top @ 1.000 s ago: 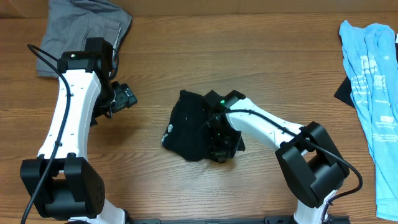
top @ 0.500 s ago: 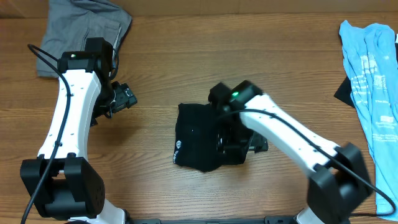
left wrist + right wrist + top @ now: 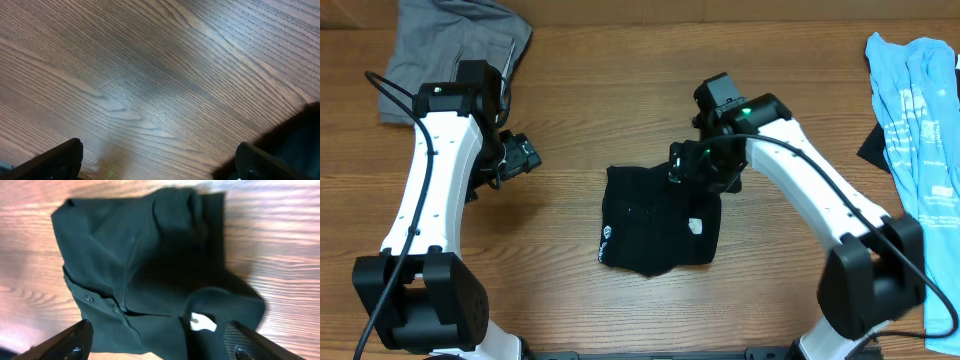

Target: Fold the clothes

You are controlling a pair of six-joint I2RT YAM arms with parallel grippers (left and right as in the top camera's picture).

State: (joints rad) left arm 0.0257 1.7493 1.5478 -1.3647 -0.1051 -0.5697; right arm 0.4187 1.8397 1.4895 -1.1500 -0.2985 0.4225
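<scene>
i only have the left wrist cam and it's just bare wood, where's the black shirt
observer: the black shirt lies bunched in the middle of the table, off to the right of the left gripper.
operator: is the right arm holding it
observer: no, the right gripper hangs over its far right corner, jaws open and empty.
operator: any marks facing up
observer: a small white tag near the right edge, and a round white logo at the left edge.

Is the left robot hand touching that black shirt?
Apart. The overhead view shows the left gripper off to one side of the shirt, with a stretch of bare wooden table between them.
</scene>
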